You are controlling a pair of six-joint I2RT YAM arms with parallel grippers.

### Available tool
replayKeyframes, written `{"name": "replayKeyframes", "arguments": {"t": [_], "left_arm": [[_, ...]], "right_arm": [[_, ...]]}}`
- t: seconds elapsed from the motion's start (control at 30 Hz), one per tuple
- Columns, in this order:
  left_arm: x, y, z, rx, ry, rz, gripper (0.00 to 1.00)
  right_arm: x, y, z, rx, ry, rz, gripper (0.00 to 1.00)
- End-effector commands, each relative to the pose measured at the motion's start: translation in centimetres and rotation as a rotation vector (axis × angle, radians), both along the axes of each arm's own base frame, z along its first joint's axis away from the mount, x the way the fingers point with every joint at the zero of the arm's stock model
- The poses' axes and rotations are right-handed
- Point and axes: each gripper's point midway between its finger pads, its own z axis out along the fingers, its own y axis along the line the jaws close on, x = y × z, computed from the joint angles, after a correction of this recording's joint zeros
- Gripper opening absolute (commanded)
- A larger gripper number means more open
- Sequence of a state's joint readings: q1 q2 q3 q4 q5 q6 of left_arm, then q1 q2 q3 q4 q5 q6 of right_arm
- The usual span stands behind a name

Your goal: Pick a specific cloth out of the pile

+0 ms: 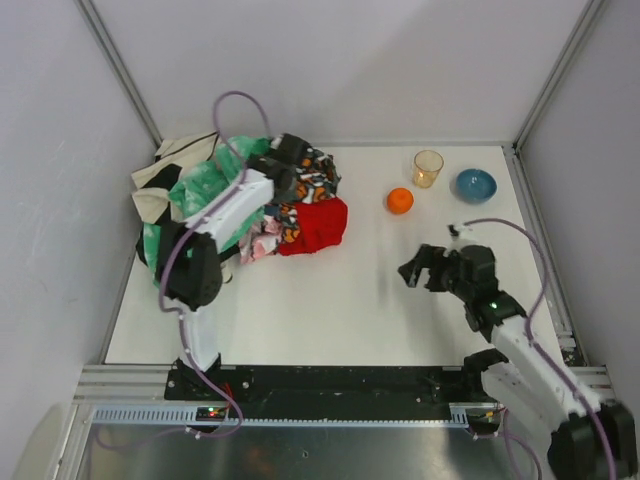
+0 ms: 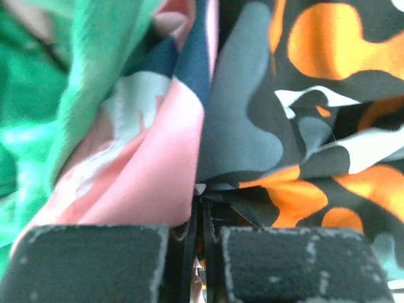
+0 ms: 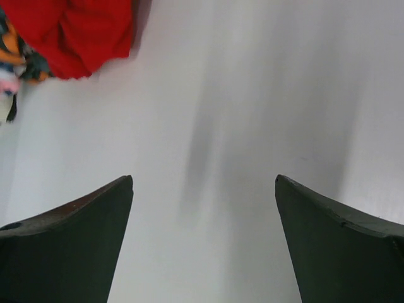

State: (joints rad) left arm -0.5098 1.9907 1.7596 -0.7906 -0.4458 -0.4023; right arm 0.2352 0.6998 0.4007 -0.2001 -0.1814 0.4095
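**Right arm.** The right end effector (image 1: 421, 268) hovers over bare counter (image 1: 330, 310). Its two fingers (image 3: 69, 246) are spread wide and nothing is between them.

**Target location.** The red cloth (image 1: 315, 225) lies on the counter at the right near edge of the pile (image 1: 195, 195). It touches the orange, black and white patterned cloth (image 1: 312, 178) behind it. The red cloth is bunched, with its slightly longer axis running left to right in the top view.

**Governing relation.** From the right end effector, the red cloth lies to the left and farther from the bases. In the right wrist view it shows at the upper left corner, off the line between the fingers. Only bare counter lies between the two.

**Left arm.** The left end effector (image 1: 290, 162) is buried in the pile just beyond the red cloth and is the nearer of the two to it. Its jaws are drawn almost together. The pink patterned cloth (image 2: 145, 177) and the orange-black fabric meet at the fingertips. Whether a fold is clamped cannot be determined.

**Assessment.** The right arm probably has the cleaner approach. It would need to swing left and extend forward to centre the open fingers over the red bunch.

**Far counter.** An orange ball (image 1: 400, 200), a clear cup (image 1: 428, 167) and a blue bowl (image 1: 475, 184) stand well apart from the pile.
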Motion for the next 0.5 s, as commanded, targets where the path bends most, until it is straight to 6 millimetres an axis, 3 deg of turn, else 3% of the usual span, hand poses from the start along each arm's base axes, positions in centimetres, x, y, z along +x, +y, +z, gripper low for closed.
{"name": "replayKeyframes", "arguments": {"t": [0.0, 0.13, 0.27, 0.37, 0.47], "left_arm": [[-0.5, 8.0, 5.8, -0.04, -0.118, 0.193, 0.03], [-1.6, 14.1, 5.1, -0.138, -0.099, 0.343, 0.03], [-2.4, 17.6, 4.2, -0.194, -0.088, 0.411, 0.03], [-2.7, 19.1, 3.6, -0.248, -0.076, 0.445, 0.03], [-2.7, 20.1, 3.2, -0.297, -0.073, 0.464, 0.03]], "right_arm": [[4.6, 6.5, 6.0, 0.034, -0.233, 0.162, 0.99], [9.2, 14.1, 5.9, 0.039, -0.221, 0.288, 0.99], [13.0, 22.2, 5.7, 0.08, -0.198, 0.427, 0.99], [14.2, 27.3, 6.0, 0.155, -0.182, 0.516, 0.99], [13.9, 31.5, 6.7, 0.291, -0.152, 0.605, 0.99]]}}
